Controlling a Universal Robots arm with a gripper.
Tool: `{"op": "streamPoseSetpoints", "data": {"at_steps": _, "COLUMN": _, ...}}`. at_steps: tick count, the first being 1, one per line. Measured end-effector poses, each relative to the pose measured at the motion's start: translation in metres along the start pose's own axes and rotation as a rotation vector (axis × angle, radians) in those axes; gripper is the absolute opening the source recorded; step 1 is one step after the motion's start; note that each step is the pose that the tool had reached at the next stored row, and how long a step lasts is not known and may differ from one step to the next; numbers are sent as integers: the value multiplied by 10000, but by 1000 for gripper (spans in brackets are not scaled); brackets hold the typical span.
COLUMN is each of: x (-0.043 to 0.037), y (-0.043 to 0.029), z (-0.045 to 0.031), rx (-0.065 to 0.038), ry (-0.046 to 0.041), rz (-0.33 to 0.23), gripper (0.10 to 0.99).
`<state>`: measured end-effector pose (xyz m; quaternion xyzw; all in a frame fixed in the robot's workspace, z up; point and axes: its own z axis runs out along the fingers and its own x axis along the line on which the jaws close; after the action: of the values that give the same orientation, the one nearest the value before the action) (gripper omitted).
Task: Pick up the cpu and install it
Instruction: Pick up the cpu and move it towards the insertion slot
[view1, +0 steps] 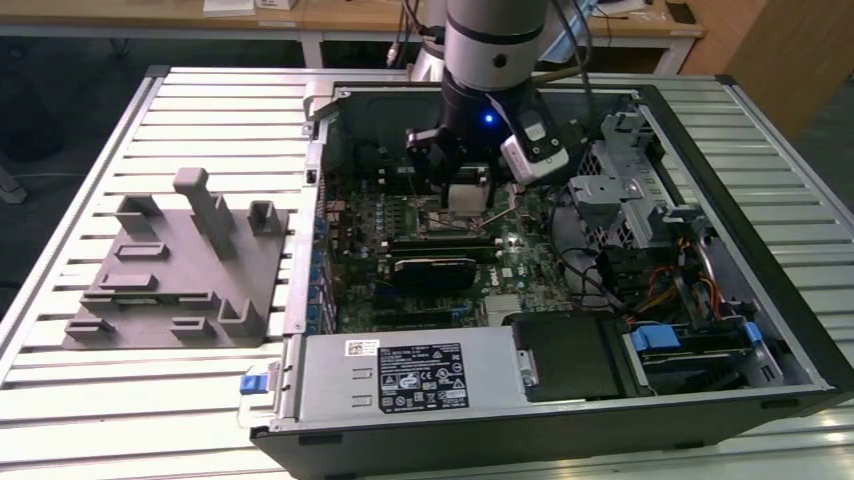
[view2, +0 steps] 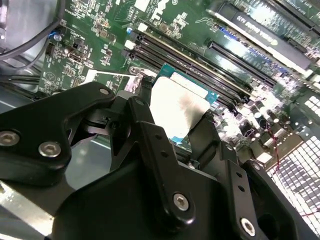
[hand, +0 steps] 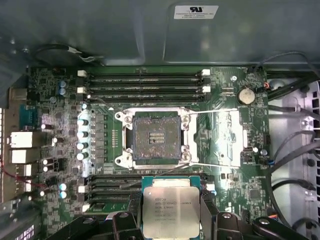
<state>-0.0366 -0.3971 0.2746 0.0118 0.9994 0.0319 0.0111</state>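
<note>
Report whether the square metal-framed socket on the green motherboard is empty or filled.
Empty: in the first wrist view the socket shows bare contacts; the flat silver-topped cpu sits apart in the black gripper.

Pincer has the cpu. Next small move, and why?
Probably shift the pincer until the cpu is centred over the socket: in the first wrist view the held cpu looks offset to one side of it, and the socket lies open and empty.

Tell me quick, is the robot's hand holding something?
The hand: closed, holding the cpu.
</note>
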Motion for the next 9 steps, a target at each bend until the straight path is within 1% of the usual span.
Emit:
{"op": "streamPoseSetpoints", "data": {"at_steps": 7, "x": 4, "y": 33, "z": 97, "rx": 7, "ry": -1, "rz": -5, "gripper": 541}}
{"op": "streamPoseSetpoints", "data": {"at_steps": 9, "x": 5, "y": 42, "z": 131, "rx": 7, "ry": -26, "rz": -32, "gripper": 541}}
